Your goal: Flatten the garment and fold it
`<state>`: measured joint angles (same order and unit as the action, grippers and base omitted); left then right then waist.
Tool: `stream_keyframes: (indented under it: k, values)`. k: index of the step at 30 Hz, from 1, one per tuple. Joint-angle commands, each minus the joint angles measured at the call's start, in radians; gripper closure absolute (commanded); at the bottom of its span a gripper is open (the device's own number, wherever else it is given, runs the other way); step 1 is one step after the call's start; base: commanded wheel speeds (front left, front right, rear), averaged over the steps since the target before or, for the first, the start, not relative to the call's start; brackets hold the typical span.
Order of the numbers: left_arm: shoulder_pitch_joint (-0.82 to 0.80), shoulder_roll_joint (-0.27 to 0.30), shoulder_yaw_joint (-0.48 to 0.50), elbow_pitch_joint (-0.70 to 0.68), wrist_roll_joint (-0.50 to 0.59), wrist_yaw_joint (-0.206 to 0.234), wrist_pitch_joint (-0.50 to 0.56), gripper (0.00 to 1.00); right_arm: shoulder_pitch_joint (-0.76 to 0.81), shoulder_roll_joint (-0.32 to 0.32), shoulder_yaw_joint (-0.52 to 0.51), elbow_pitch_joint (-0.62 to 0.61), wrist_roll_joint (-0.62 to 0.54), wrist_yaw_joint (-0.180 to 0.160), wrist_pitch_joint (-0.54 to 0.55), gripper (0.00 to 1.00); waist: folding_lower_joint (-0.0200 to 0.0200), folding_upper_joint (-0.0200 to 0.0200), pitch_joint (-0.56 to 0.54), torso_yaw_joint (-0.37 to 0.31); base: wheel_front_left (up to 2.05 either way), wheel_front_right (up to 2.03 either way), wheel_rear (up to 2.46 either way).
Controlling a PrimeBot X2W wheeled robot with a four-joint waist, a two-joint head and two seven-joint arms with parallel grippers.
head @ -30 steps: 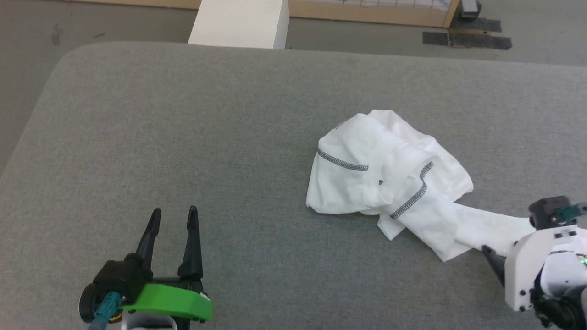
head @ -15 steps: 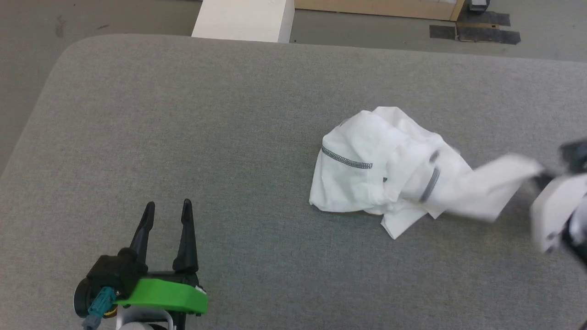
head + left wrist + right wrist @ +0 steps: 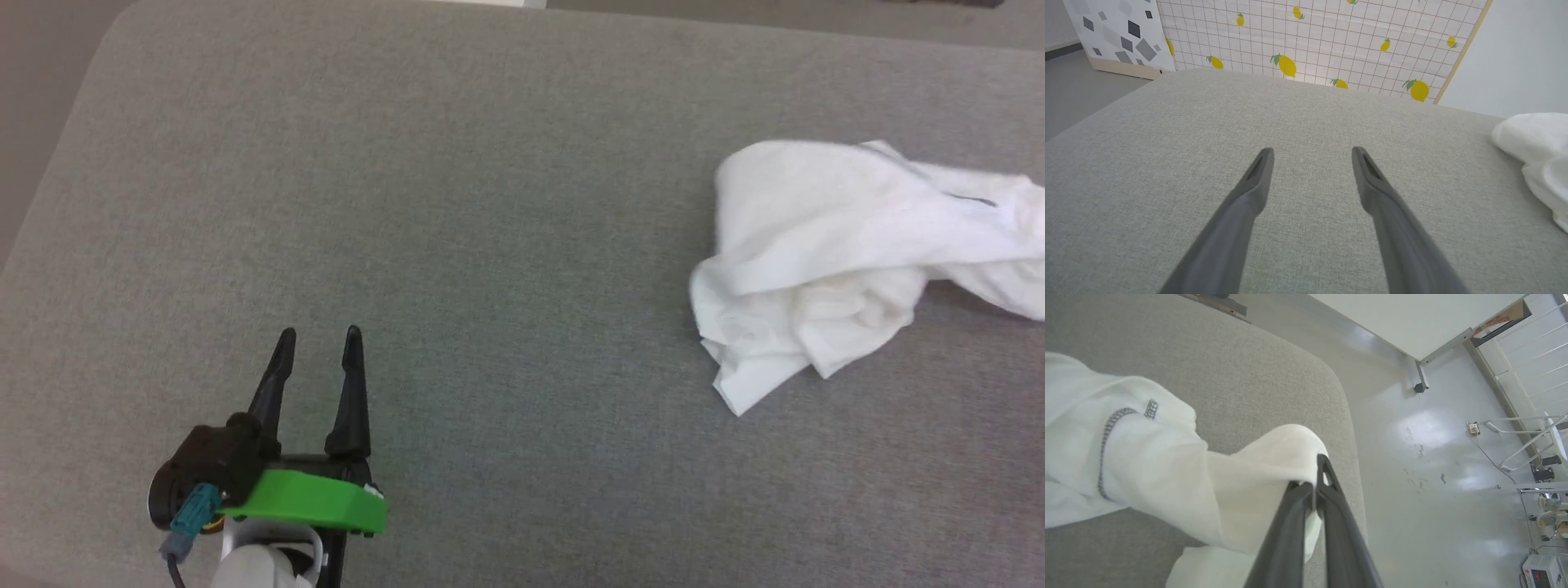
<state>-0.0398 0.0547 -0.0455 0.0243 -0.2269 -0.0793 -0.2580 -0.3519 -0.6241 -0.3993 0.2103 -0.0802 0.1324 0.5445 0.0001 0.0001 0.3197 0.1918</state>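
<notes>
The white T-shirt (image 3: 824, 253) lies bunched on the grey padded table (image 3: 457, 204) at the right, one part stretching off the right edge of the head view. In the right wrist view my right gripper (image 3: 1316, 473) is shut on a fold of the T-shirt (image 3: 1167, 469), lifting it above the table; a grey zigzag seam (image 3: 1106, 437) shows on the cloth. My left gripper (image 3: 317, 341) stands open at the lower left, far from the shirt. Between its fingers (image 3: 1257, 179) there is bare table, and the T-shirt (image 3: 1535, 143) sits at the right edge of that view.
The table's rounded far corner (image 3: 1331, 388) lies close to the held cloth, with shiny floor (image 3: 1433, 457) beyond it. A lemon-print screen (image 3: 1310, 36) stands behind the table. Broad bare surface spreads across the middle and left.
My right gripper has pulled the shirt's trailing end up and to the right, out of the head view. The bundle has turned over and shifted right. The head camera has also tilted down.
</notes>
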Motion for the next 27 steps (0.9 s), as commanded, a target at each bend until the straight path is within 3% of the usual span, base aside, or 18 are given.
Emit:
stream_keyframes:
  k: [1,2,3,9,14,22,27]
  values:
    - [-0.021,-0.004,-0.003,0.004,-0.006,-0.004,-0.004,0.00,0.024,0.046,-0.001,0.022,-0.014,-0.002,-0.013,0.81,-0.0001,-0.0001,0.035,0.026,0.00,0.00,0.00]
    - [-0.025,-0.004,-0.006,0.007,-0.005,-0.004,-0.004,0.00,0.028,0.064,-0.004,0.031,-0.023,-0.002,-0.022,0.53,-0.0001,-0.0001,0.039,0.026,0.00,0.00,0.00]
    - [-0.029,-0.004,-0.010,0.010,-0.004,-0.005,-0.004,0.00,0.030,0.085,-0.005,0.047,-0.033,-0.002,-0.033,0.00,-0.0001,-0.0001,0.042,0.026,0.00,0.00,0.00]
    - [-0.040,-0.004,-0.007,0.023,0.005,-0.005,-0.004,0.00,-0.030,0.172,0.037,0.080,-0.023,-0.002,-0.148,0.00,-0.0001,-0.0001,0.017,-0.006,0.00,0.00,0.00]
    - [-0.019,-0.004,0.007,0.023,0.010,-0.006,-0.004,0.00,-0.057,0.233,0.085,0.027,0.037,-0.002,-0.203,0.00,-0.0001,-0.0001,-0.055,-0.043,0.00,0.00,0.00]
    - [0.061,-0.004,0.029,0.005,0.021,-0.002,-0.004,0.00,0.100,0.374,0.112,-0.225,0.114,-0.002,-0.219,0.00,-0.0001,-0.0001,-0.166,-0.078,0.00,0.00,0.00]
    - [0.113,-0.004,0.031,-0.023,0.030,-0.006,-0.004,0.00,0.269,0.523,0.108,-0.381,0.089,-0.002,-0.316,0.00,-0.0001,-0.0001,-0.206,-0.079,0.00,0.00,0.00]
